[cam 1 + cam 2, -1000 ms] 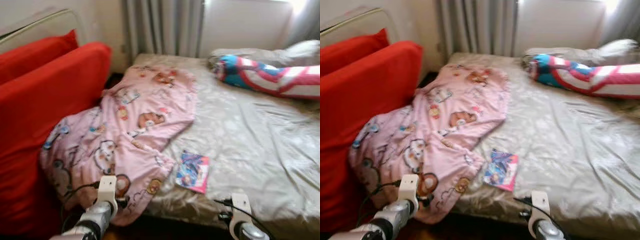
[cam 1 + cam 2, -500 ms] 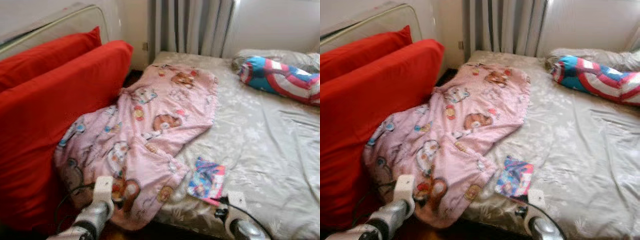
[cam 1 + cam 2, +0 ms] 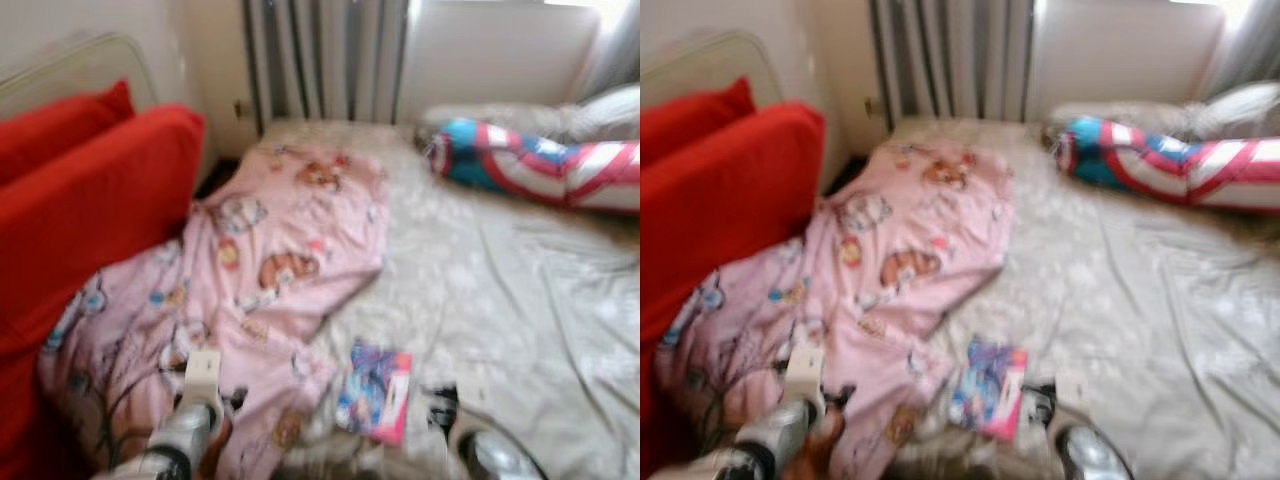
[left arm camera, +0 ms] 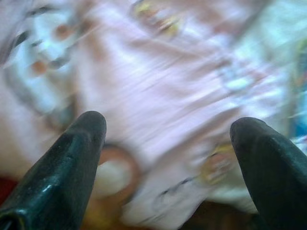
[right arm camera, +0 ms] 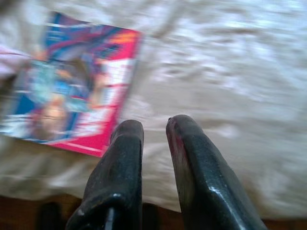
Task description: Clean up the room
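L gripper wide over blanket edge; R gripper narrow by book.

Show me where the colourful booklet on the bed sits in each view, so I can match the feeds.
Left eye view: booklet low centre, near the bed's front edge, just right of the pink blanket.
Right eye view: same spot, low centre.
Left wrist view: a blue sliver at the edge may be the booklet; too blurred to tell.
Right wrist view: beyond and beside the right gripper, fingers nearly closed.
Shared landmark: the pink blanket's hem beside the booklet.
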Available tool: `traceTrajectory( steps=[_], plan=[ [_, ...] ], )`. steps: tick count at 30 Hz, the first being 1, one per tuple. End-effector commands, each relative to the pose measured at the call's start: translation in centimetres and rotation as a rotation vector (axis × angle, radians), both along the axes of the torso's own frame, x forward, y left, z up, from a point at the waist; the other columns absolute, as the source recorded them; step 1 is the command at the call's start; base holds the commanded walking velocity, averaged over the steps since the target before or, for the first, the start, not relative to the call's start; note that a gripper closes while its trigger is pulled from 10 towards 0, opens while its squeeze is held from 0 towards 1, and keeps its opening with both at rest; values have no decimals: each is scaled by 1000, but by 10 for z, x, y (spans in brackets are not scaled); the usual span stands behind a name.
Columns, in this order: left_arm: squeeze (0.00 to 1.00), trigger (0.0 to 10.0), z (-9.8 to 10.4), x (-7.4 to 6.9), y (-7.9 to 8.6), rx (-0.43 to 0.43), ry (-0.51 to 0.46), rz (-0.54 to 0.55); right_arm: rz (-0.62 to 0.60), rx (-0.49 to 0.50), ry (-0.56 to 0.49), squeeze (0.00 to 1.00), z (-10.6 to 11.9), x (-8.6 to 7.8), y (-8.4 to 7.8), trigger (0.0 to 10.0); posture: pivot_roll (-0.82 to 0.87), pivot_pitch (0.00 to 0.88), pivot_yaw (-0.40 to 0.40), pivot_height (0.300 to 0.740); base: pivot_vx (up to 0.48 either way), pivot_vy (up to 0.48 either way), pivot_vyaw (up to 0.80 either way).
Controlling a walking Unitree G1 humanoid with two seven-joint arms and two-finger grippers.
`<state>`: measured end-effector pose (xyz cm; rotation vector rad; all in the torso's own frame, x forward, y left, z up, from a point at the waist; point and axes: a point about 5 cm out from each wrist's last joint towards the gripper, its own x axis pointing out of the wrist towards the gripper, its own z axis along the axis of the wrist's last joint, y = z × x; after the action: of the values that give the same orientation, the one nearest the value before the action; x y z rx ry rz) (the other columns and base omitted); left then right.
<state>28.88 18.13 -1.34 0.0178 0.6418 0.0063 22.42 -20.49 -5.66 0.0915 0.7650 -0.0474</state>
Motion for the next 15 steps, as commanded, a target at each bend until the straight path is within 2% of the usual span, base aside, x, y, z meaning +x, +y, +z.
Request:
traceTrajectory(
  steps=[1,6,9,15],
  plan=[
    [0,10000,-4,-7,9,24,3,13,2,14,-61,0,5,6,4,10000,-31,0,-24,740,0,0,0],
    [0,10000,2,-3,10,16,-75,11,31,-7,-190,0,15,14,5,10000,-36,0,-23,740,0,0,0],
    [0,10000,5,-1,10,-16,-126,28,42,-5,-271,0,21,18,7,10000,-37,0,-23,740,0,0,0],
    [0,10000,10,0,10,-56,-192,41,39,-17,-348,0,27,20,7,10000,-40,0,-21,740,0,0,0]
  ],
)
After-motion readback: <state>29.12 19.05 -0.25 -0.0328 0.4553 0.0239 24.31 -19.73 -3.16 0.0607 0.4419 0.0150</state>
